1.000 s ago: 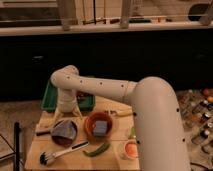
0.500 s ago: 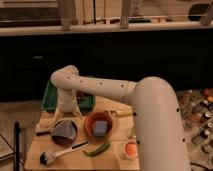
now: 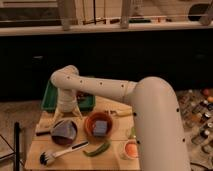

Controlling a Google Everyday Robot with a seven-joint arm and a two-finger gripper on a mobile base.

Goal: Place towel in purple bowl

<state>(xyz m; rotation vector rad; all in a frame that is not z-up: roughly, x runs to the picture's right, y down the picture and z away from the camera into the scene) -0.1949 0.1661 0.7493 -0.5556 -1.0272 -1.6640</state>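
A purple bowl (image 3: 64, 132) sits on the wooden table (image 3: 35, 150) at the left. A grey-purple towel (image 3: 62, 128) lies inside it. My gripper (image 3: 66, 115) hangs from the white arm directly above the bowl's far rim, pointing down. The towel seems to rest in the bowl under the gripper.
A red-orange bowl (image 3: 98, 125) with a blue-grey sponge (image 3: 100, 128) stands right of the purple bowl. A green tray (image 3: 50, 98) is at the back left. A dish brush (image 3: 52, 156), a green pepper (image 3: 97, 148), an orange cup (image 3: 130, 149) and a banana (image 3: 120, 113) lie on the table.
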